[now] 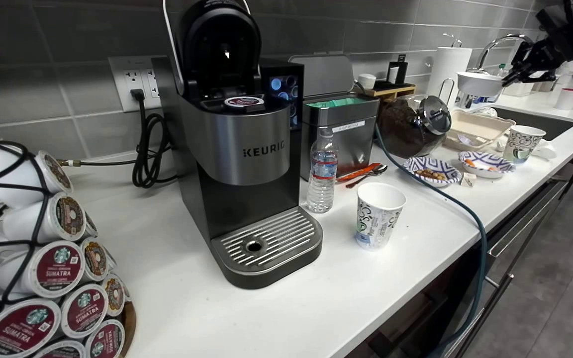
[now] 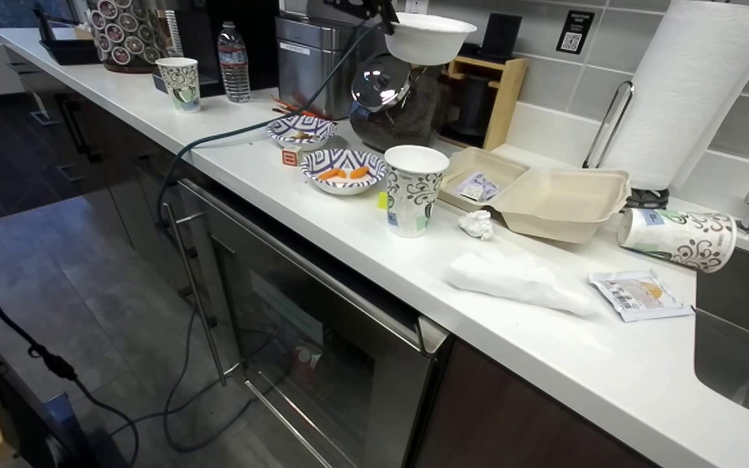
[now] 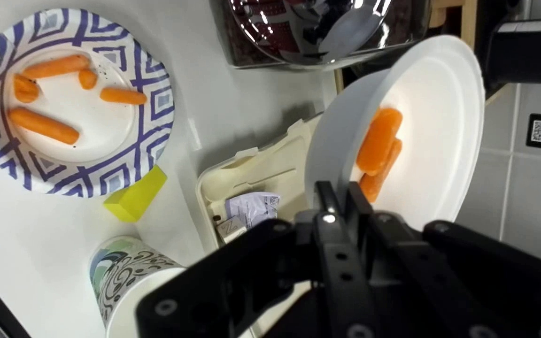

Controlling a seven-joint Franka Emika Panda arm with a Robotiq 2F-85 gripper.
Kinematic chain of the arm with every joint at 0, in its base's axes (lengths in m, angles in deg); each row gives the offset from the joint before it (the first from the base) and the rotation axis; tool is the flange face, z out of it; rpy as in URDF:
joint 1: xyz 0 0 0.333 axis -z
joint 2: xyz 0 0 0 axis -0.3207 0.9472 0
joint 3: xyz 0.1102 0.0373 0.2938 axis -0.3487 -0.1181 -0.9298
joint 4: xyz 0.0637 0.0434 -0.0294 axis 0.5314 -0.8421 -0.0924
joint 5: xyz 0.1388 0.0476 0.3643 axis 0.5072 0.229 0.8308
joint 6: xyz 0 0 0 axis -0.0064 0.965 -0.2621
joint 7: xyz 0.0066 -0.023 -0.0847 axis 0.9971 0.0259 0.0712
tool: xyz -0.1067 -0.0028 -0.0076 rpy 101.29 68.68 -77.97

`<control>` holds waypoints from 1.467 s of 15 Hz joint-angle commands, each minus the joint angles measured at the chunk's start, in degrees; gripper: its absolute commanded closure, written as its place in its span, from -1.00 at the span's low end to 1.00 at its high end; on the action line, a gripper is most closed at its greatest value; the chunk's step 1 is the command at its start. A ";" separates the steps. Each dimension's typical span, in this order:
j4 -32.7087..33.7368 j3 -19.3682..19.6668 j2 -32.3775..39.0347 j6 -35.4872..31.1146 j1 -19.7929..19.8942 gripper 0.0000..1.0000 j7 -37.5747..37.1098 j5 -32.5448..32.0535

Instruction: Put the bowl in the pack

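One pinch of rim carries the white bowl (image 2: pixel 431 42), its edge clamped in the gripper (image 3: pixel 342 191) and its body hanging clear of the counter (image 2: pixel 543 331). Light and thin-walled by the look of it, it will likely flex under a hard squeeze, so the rim seems the right place to hold it, gently and level, since the wrist view shows carrot pieces (image 3: pixel 379 143) inside that neither exterior view reveals; those show its height off the counter instead, though whether it hangs squarely over the beige pack (image 2: pixel 556 195) I cannot tell.
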 commanded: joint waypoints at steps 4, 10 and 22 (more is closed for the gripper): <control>4.86 0.66 6.57 -3.64 0.50 0.96 -5.27 0.17; 13.36 2.14 18.37 -5.30 1.50 0.96 -11.60 -1.18; 27.77 4.24 34.95 -0.58 3.16 0.96 -27.15 -8.58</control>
